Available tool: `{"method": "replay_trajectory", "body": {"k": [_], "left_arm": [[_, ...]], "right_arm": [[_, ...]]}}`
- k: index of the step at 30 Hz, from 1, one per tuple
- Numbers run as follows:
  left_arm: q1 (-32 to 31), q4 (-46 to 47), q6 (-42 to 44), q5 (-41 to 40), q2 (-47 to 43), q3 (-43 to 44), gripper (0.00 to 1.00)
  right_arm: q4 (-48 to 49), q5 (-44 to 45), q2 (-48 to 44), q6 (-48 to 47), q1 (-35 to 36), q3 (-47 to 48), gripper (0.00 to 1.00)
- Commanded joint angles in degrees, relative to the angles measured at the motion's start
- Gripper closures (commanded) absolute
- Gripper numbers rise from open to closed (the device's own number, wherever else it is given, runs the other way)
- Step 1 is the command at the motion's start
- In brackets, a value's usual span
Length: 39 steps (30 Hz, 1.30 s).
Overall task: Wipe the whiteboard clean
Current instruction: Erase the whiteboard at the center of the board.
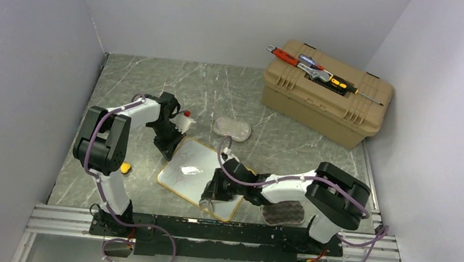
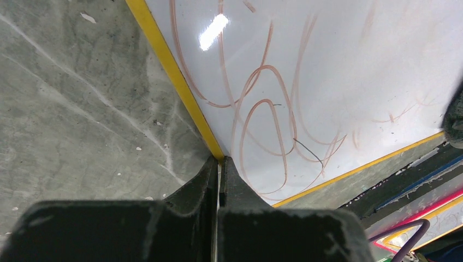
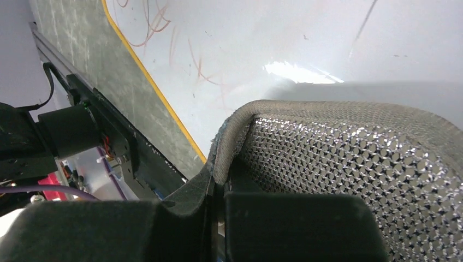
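Observation:
The whiteboard [image 1: 193, 169] lies flat on the table, white with a yellow frame. In the left wrist view the whiteboard [image 2: 355, 54] carries faint reddish loops and one short dark line. My left gripper [image 2: 220, 162] is shut, its tips resting on the yellow frame at the board's far left edge [image 1: 169, 148]. My right gripper [image 3: 218, 177] is shut on a grey mesh scrubbing pad [image 3: 349, 180] and holds it on the board near the front corner [image 1: 209, 199]. The board in the right wrist view [image 3: 262, 38] shows faint reddish marks near its yellow edge.
A second grey pad [image 1: 232, 128] lies behind the board. A dark pad [image 1: 282, 212] lies under the right arm. A tan toolbox [image 1: 324, 98] with tools on its lid stands at the back right. A small red-capped object [image 1: 185, 116] sits by the left wrist.

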Motion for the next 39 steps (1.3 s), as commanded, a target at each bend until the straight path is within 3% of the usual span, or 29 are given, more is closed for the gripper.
{"method": "replay_trajectory", "body": {"k": [1,7,12,14,20,23,25,29,34,39], "left_arm": [[-1.06,6.15,2.32,1.07,4.07,-4.12,0.97],[-1.06,4.89,2.76,3.54,4.03,-3.67,0.97],[-1.06,4.47,3.0,4.1,4.07,-3.47,0.97],[-1.06,4.43,3.21,4.01,4.02,-3.59,0.97],[-0.99,4.42,3.66,4.62,4.34,-3.39,0.97],[-0.97,4.41,3.55,5.3,4.34,-3.42,0.97],[-0.97,4.46,3.56,5.34,4.3,-3.38,0.97],[-0.96,4.36,3.37,5.38,4.72,-3.1,0.97],[-0.97,4.35,3.54,4.76,4.79,-3.21,0.97],[-0.97,3.89,4.21,4.4,4.08,-3.44,0.97]], "right_arm": [[-14.39,4.61,7.33,-3.31,0.48,2.01,1.0],[-17.53,0.59,21.16,-10.17,2.33,27.19,1.0],[-17.34,-3.43,31.68,-9.89,2.54,39.19,1.0],[-14.98,-3.12,29.86,-8.12,2.3,35.84,1.0],[-6.81,1.42,11.11,-2.61,-0.31,8.84,1.0],[-4.4,2.18,6.83,0.12,-0.59,1.52,1.0],[-2.66,0.98,9.17,1.18,-0.68,1.69,1.0],[-5.59,-2.56,20.1,0.25,-0.69,14.88,1.0],[-0.75,-6.36,30.06,6.37,-2.79,24.1,1.0],[7.22,-1.4,19.61,15.36,-7.79,6.1,1.0]]}}
